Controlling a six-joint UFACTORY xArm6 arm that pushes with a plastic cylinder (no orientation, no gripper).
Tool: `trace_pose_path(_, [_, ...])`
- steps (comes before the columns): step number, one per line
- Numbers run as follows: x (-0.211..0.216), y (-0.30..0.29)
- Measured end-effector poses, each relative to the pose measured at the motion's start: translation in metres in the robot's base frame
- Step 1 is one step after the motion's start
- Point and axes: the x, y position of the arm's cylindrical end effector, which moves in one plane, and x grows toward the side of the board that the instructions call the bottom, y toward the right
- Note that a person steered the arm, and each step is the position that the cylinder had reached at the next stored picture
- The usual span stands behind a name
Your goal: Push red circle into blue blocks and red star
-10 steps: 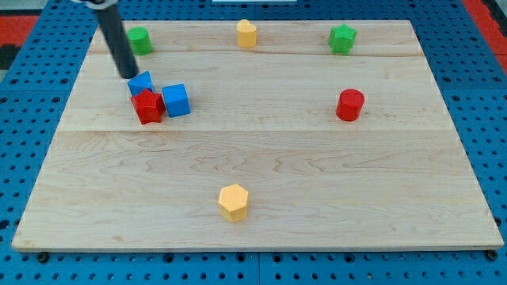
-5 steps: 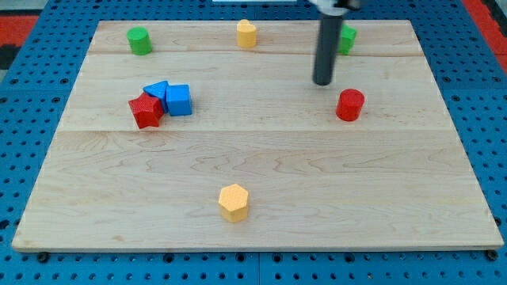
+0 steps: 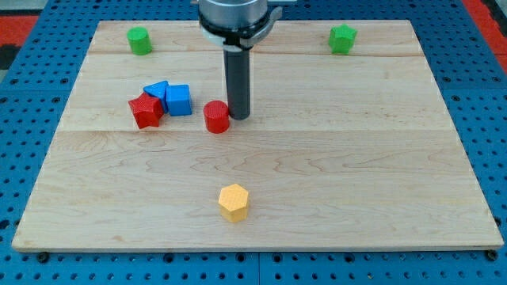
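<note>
The red circle stands left of the board's middle. My tip is at its right side, touching or nearly touching it. To the left lie a blue cube, a blue triangular block and the red star, bunched together. A small gap separates the red circle from the blue cube.
A green cylinder sits at the top left and a green star at the top right. A yellow hexagon lies near the bottom middle. The arm's body hides the top middle of the wooden board.
My tip went to the red circle's right side and pushed it left across the board, from the right half to just beside the blue cube. The arm now covers the yellow block at the top.
</note>
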Motion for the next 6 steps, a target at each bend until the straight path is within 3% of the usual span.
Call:
trace_pose_path(1, [0.035,0.013])
trace_pose_path(4, [-0.003,-0.003])
trace_pose_path(5, [0.016,-0.064])
trace_pose_path(6, [0.008,-0.064])
